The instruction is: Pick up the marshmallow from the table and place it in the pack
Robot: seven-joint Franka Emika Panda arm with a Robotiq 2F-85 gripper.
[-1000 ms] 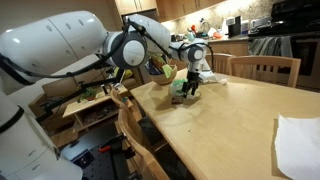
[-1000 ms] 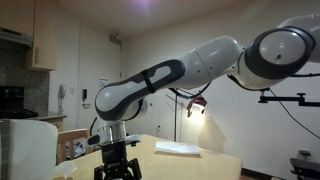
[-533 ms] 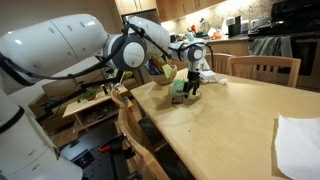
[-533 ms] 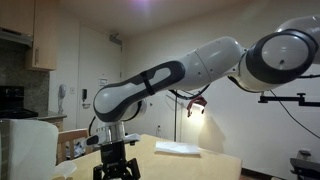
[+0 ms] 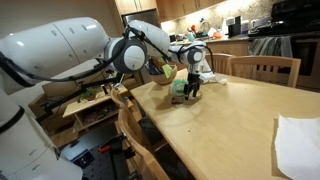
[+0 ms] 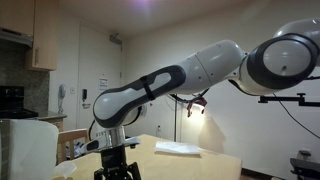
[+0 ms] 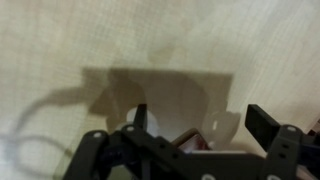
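Low over the table's far end, arm outstretched, wrist downward, jaws wide apart.

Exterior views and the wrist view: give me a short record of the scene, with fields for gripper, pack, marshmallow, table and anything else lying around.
gripper: low over the far end of the table, right by the pack; fingers apart in the wrist view, grip unclear
pack: green, standing on the table
marshmallow: cannot be made out; something pale with red sits between the fingers in the wrist view
table: light wood
paper sheet: white, at the near corner, well apart from the gripper
chair: wooden, behind the table
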